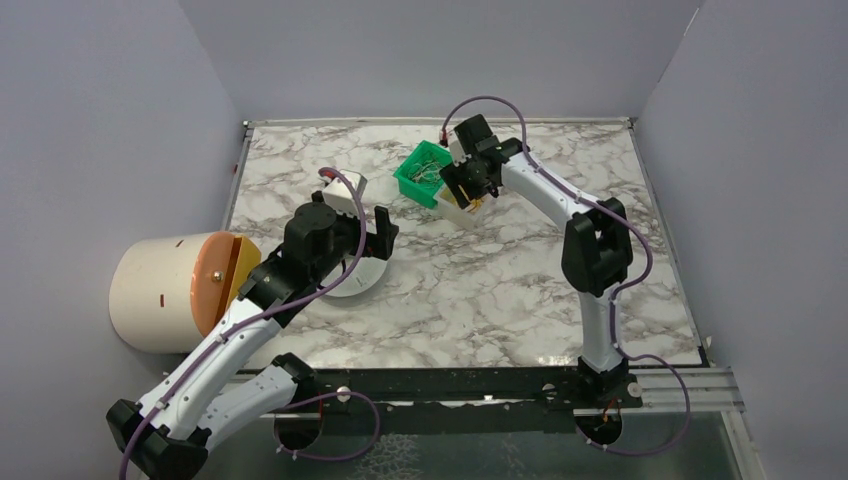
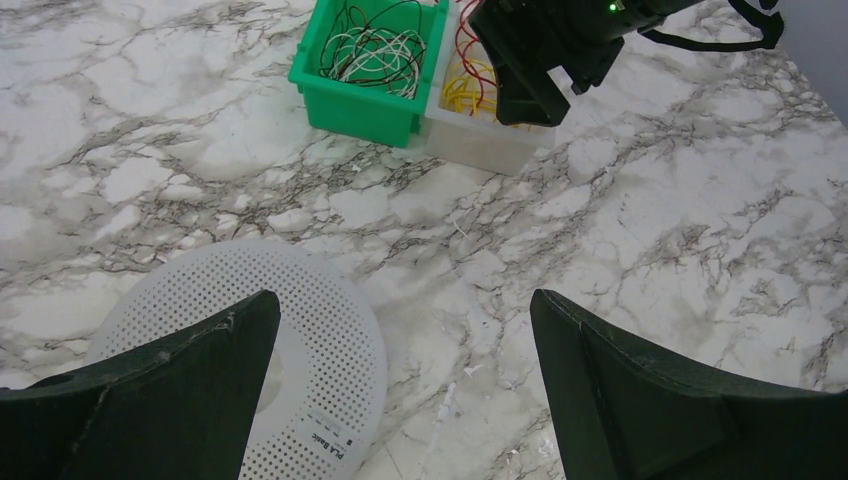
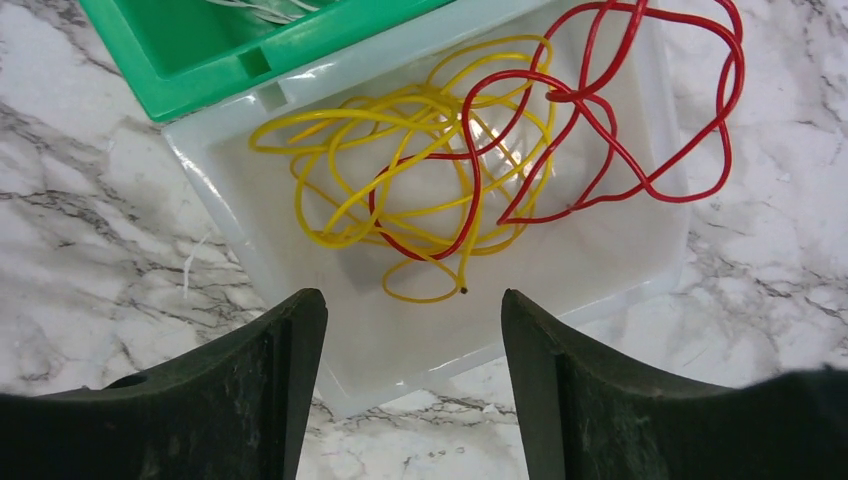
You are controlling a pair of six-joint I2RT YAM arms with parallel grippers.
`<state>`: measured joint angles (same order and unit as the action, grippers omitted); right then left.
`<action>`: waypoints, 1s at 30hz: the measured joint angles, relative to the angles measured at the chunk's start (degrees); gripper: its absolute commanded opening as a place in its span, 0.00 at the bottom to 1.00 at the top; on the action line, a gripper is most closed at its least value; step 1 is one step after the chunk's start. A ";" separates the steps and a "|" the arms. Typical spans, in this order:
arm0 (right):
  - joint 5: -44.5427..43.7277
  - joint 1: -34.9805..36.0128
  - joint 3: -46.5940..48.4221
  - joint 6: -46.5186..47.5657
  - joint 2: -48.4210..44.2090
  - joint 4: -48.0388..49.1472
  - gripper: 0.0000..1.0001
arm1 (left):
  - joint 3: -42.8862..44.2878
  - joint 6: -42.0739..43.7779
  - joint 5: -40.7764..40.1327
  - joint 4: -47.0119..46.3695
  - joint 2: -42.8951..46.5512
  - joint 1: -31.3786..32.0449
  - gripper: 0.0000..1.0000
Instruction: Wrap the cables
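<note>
1. Right hand [image 3: 410,300]: two dark fingers set apart with nothing between them, poised over the near rim of the clear tray [image 3: 580,270].
2. One red wire [image 3: 566,96]: loose loops in that tray, beyond the fingertips and untouched, mostly in its far part.
3. Yellow wire [image 3: 425,100]: one tangle, interlaced with the red loops.
4. Green bin [image 3: 180,50]: one, touching the tray, holding black and pale wires [image 2: 380,50].
5. Left hand [image 2: 402,300]: fully spread and empty, above one perforated white disc [image 2: 330,330] on the table [image 2: 650,200], well apart from both containers.
</note>
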<state>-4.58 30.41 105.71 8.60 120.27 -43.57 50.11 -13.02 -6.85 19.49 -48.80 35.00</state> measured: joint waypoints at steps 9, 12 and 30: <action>9.44 -0.15 -1.16 -1.31 -3.43 -0.02 0.67 | 0.00 0.00 0.07 0.00 0.11 0.00 0.99; 11.85 -0.13 -1.16 -1.81 -3.85 0.15 0.64 | 0.00 0.00 0.11 0.00 0.11 0.00 0.99; 14.16 0.28 -1.20 -4.85 0.48 0.24 0.48 | 0.00 0.02 0.15 0.00 0.15 0.00 0.99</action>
<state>9.58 30.70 104.51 3.75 120.75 -43.33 50.11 -12.99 -6.70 19.49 -48.64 35.00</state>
